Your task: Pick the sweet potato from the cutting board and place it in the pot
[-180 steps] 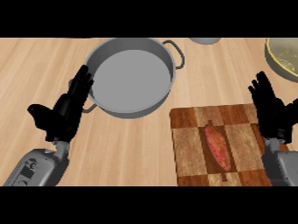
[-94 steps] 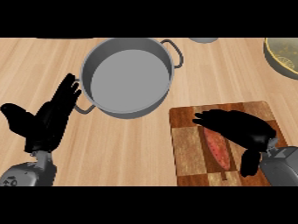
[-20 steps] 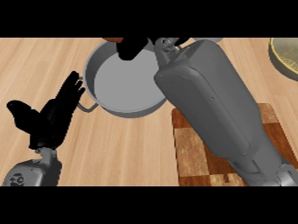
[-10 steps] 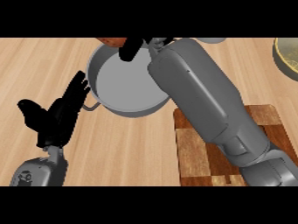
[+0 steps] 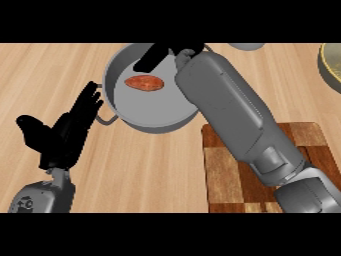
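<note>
Surface [image 5: 25, 75] of pale wood, read from left to right. The left hand [image 5: 66, 132] rests open, fingers straight, just left of the pot [image 5: 154, 112] and grasping nothing. The grey pot stands at upper centre with a handle on its near-left side. The sweet potato [image 5: 144, 83] lies inside it on the bottom, towards the far-left wall. The right hand [image 5: 162, 54] hangs over the pot's far rim, its fingers straight and released, clear of the sweet potato. The right forearm [image 5: 228, 110] runs back across the cutting board [image 5: 228, 190], which carries no vegetable. A yellowish bowl [image 5: 339, 67] sits at the right edge.

Judged from this layout, placement is done. To finish well, the hand should lift straight up before drawing back, so it does not catch the rim or tip the pot.

No brand, label or writing is visible.
</note>
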{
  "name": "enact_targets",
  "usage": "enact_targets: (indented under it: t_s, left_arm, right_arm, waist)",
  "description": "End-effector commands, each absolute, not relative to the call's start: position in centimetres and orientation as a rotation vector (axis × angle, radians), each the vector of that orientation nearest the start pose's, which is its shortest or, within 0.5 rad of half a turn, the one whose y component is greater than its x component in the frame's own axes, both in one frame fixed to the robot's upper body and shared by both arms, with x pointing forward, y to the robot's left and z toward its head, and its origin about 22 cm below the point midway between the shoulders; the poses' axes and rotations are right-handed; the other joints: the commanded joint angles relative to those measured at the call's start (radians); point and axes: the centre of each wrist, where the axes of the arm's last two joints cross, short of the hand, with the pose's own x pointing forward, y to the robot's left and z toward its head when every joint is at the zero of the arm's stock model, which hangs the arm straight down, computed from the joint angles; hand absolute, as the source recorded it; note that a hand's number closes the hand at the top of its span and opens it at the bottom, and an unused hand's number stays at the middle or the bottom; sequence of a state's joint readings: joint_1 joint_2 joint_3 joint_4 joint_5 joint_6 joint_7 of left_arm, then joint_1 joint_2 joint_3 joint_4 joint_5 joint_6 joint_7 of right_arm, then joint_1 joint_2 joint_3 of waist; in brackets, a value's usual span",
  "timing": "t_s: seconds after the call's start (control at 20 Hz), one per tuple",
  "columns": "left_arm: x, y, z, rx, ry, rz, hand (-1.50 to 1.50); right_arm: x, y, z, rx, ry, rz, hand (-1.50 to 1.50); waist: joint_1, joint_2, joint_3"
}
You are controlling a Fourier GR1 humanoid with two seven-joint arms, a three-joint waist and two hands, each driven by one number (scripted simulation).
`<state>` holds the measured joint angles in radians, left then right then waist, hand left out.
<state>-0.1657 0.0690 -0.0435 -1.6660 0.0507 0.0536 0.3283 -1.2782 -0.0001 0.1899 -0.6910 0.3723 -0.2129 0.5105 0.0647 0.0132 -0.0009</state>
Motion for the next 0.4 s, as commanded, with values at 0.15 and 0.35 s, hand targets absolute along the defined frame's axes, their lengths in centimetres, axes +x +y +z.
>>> enact_targets:
  t_s: [0.15,0.35]
  left_arm:
    - [27.5,22.7,6.1,-0.006,-1.482,-0.051,0.0]
    - [26.4,22.4,6.3,0.002,-1.49,-0.029,0.0]
  right_arm:
    - [42.7,-2.8,20.8,-0.447,-1.751,0.294,-1.5]
    - [44.0,-5.2,20.0,-0.475,-1.745,0.171,-1.5]
  waist:
    - [-0.025,-0.003,0.001]
    - [-0.035,-0.006,0.001]
